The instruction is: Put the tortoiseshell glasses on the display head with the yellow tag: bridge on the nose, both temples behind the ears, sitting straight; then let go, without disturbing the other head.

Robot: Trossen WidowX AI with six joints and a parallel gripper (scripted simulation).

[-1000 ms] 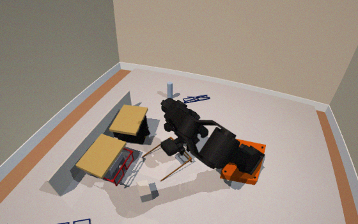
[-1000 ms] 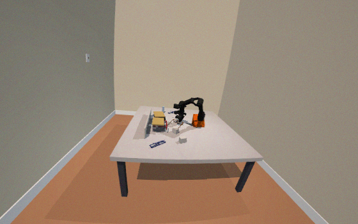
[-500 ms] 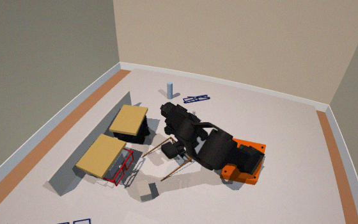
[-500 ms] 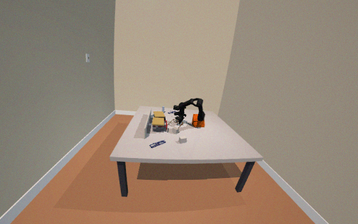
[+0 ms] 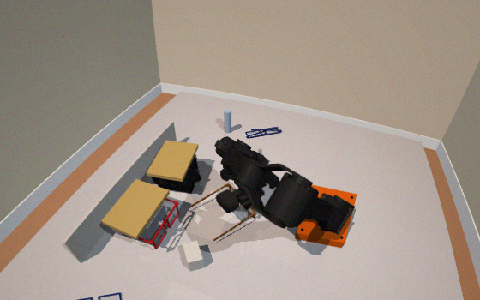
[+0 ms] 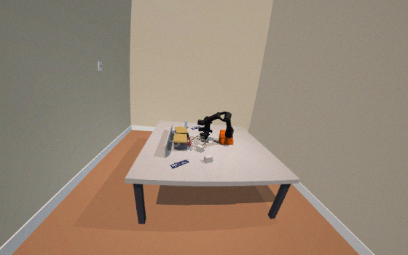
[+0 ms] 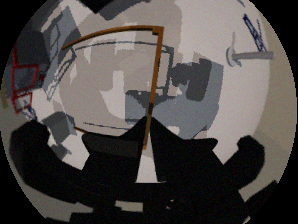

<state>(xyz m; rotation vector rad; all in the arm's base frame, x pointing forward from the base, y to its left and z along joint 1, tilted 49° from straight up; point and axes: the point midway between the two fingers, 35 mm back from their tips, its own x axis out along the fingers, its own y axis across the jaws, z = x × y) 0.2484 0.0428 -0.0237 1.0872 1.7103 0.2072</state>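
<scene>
The tortoiseshell glasses have their temples spread toward the heads. My gripper is shut on their front frame near the middle. Whether they are clear of the table I cannot tell. The far head is dark and bare of glasses as far as it shows, under a yellow board. The near head is mostly hidden under another yellow board, with red glasses at its front. No yellow tag can be made out.
A grey wall panel stands behind the heads. White blocks stand on the near side. A light blue cylinder stands at the far side near folded navy glasses. Other navy glasses lie at the near side.
</scene>
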